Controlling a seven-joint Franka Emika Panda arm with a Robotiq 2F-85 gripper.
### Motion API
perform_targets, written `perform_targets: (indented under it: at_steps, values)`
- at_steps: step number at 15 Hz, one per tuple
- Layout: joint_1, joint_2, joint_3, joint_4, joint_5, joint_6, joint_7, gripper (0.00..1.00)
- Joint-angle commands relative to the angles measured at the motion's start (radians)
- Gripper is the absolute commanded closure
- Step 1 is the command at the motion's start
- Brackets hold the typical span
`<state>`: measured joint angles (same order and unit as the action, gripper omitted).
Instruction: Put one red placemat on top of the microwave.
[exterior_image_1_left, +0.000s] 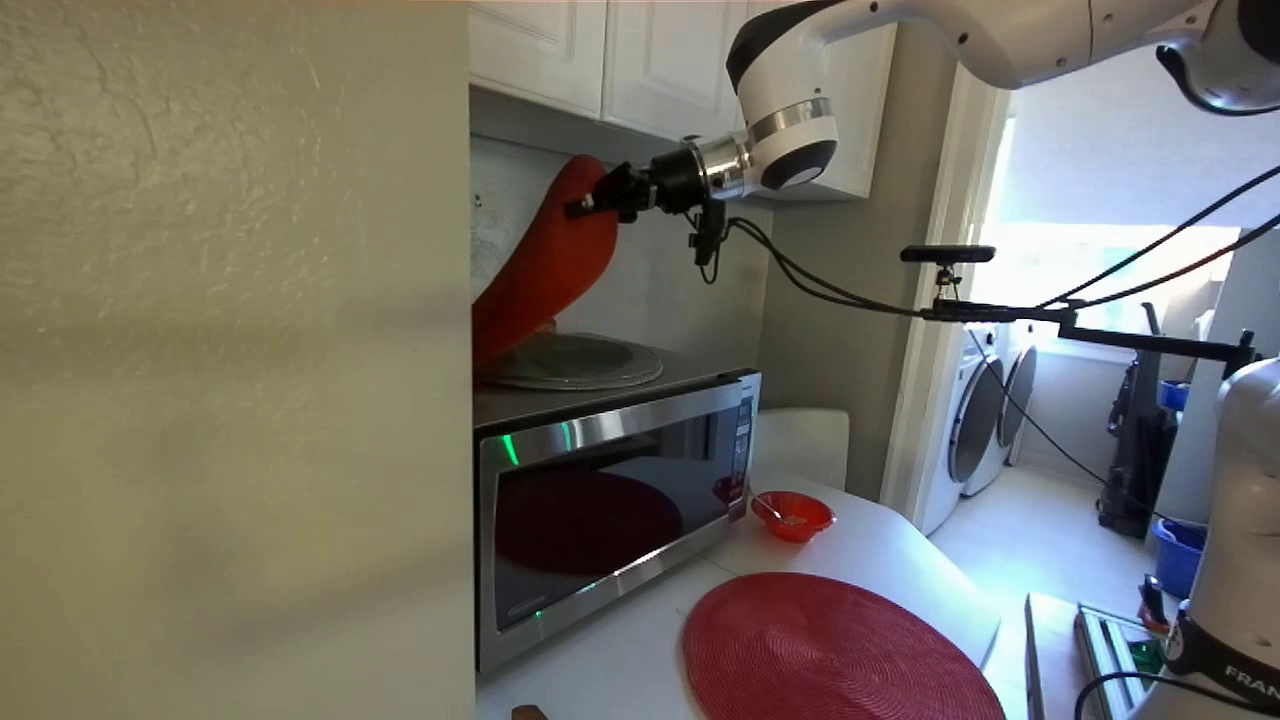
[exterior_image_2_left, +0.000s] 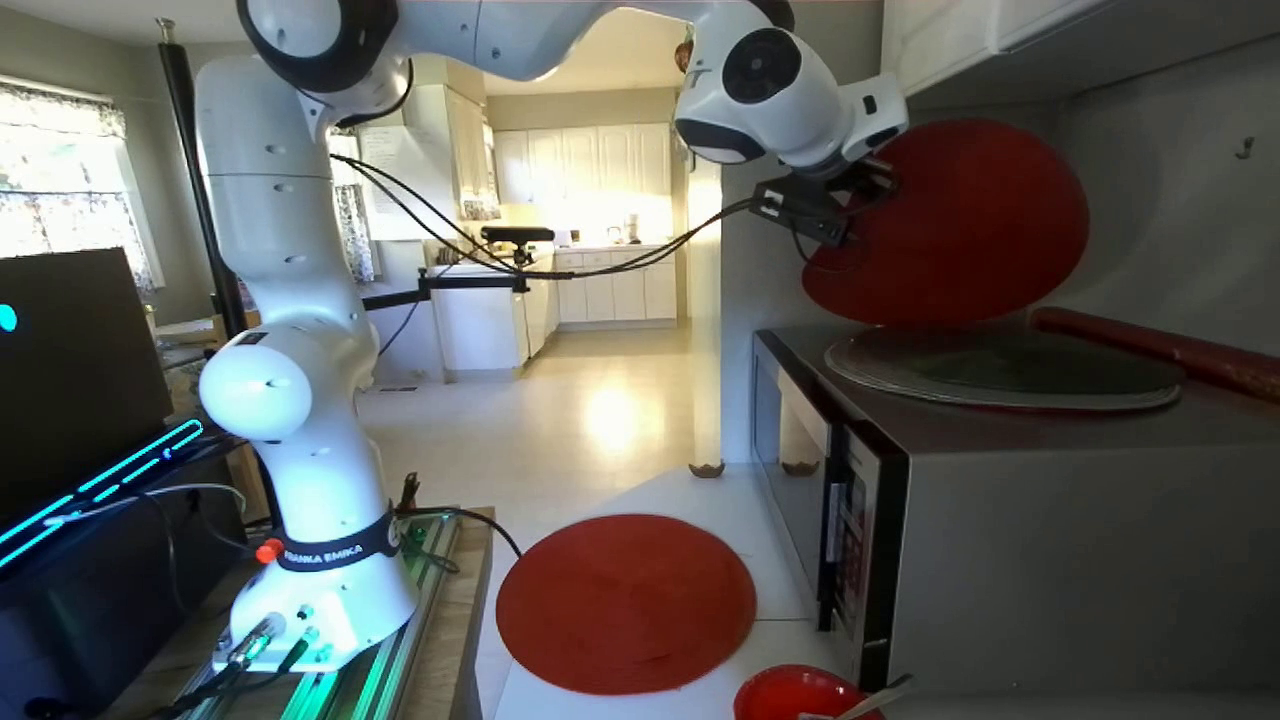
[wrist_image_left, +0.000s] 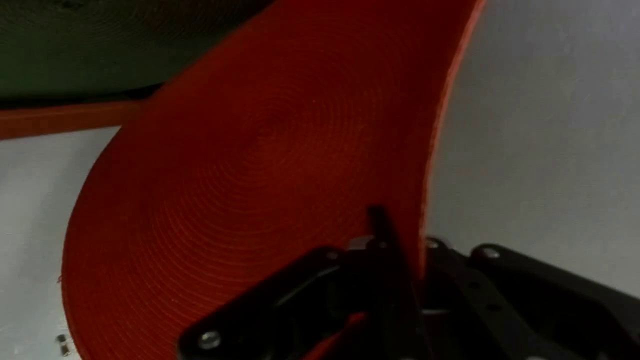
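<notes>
My gripper (exterior_image_1_left: 590, 203) is shut on the edge of a round red placemat (exterior_image_1_left: 560, 255) and holds it above the microwave (exterior_image_1_left: 590, 530). The held placemat (exterior_image_2_left: 985, 225) hangs steeply tilted and slightly curved; its lower part reaches down near the microwave's top (exterior_image_2_left: 1080, 430). I cannot tell whether it touches. In the wrist view the placemat (wrist_image_left: 225, 175) fills the middle and its edge runs between the fingers (wrist_image_left: 400, 260). Part of it is cut off by the wall corner in an exterior view. Another round red placemat (exterior_image_1_left: 830, 650) lies flat on the white table, also seen in an exterior view (exterior_image_2_left: 625, 605).
A round dark flat disc with a pale rim (exterior_image_2_left: 1000, 370) lies on the microwave's top, with a long reddish bar (exterior_image_2_left: 1160, 345) behind it. White wall cabinets (exterior_image_1_left: 660, 60) hang close above. A red bowl with a spoon (exterior_image_1_left: 792, 517) stands beside the microwave.
</notes>
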<state>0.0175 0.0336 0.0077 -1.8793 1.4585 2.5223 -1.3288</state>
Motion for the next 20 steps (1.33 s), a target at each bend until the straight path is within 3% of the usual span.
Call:
perform_targets:
  at_steps: [1, 6, 20]
  values:
    - [-0.003, 0.094, -0.003, 0.114, 0.063, 0.068, -0.039, 0.99]
    - [-0.007, 0.164, -0.012, 0.154, 0.062, 0.127, -0.058, 0.99]
    - [-0.036, 0.182, -0.066, 0.078, 0.028, 0.199, -0.054, 0.99]
